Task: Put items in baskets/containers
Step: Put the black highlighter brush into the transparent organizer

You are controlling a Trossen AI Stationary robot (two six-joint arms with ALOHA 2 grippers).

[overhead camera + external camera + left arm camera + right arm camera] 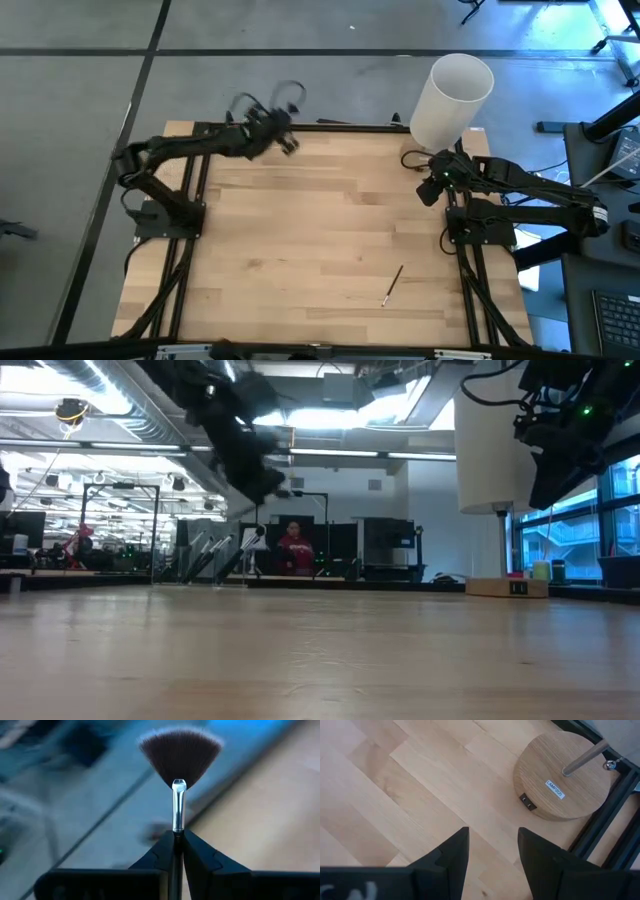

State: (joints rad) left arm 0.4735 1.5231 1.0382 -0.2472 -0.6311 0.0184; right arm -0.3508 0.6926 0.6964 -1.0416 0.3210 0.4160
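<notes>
My left gripper (178, 834) is shut on a fan brush (179, 760) that has a silver ferrule and a dark spread of bristles. In the high view this gripper (287, 140) hangs over the table's far edge, left of centre, and shows blurred. A second thin brush (392, 285) lies flat on the table near the front right, untouched. My right gripper (492, 845) stands open above bare wood at the table's right side (432, 190). The baskets/containers are out of view. My left gripper pinches the fan brush just behind its silver ferrule (178, 822) between the two fingertips. The brush runs along the fingers and sticks out past their tips, bristles foremost. The handle is hidden between the fingers. The brush is lifted clear of the table.
A tall white lamp shade (452, 95) stands at the far right on a round wooden base (565, 775) with a metal pole, close ahead of my right gripper. Black frame rails (180, 270) run along the table's sides. A person in red (293, 548) sits far behind.
</notes>
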